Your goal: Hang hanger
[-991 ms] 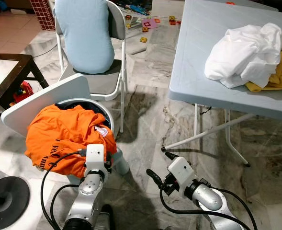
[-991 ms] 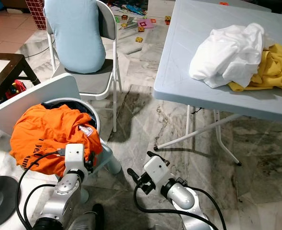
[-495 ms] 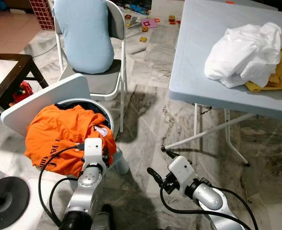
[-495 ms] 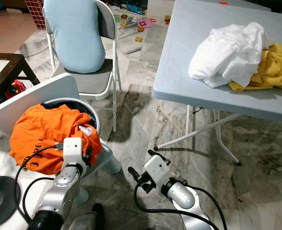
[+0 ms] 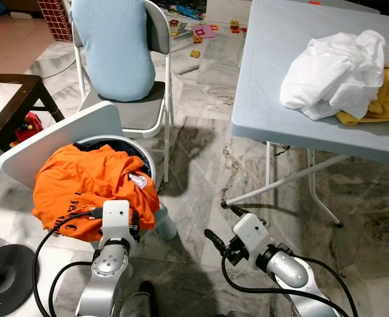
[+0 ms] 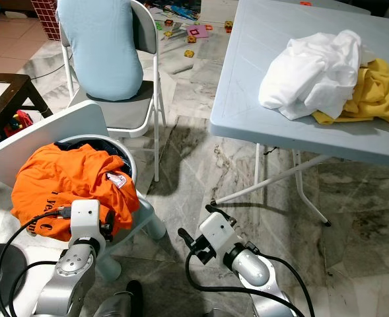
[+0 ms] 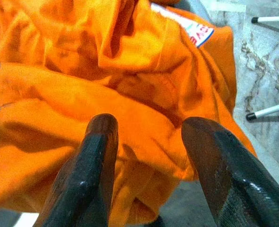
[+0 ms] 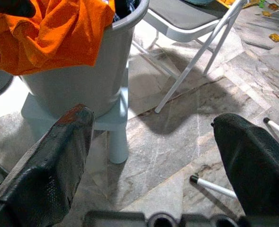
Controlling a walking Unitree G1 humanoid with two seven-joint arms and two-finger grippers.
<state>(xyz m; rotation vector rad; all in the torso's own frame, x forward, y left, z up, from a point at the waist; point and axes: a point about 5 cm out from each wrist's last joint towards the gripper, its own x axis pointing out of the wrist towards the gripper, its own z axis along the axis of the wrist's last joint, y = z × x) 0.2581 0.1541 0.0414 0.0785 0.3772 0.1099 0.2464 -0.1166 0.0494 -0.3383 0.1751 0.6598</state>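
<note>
We see the left gripper poised just over the orange shirt heaped on the grey laundry basket, its jaws spread with nothing between them, while the right gripper hangs low above the marble floor beside the basket, jaws likewise wide apart and empty. We cannot make out any hanger; a white garment and a yellow one lie on the grey desk, and a folding chair with a light blue cloth stands behind the basket
</note>
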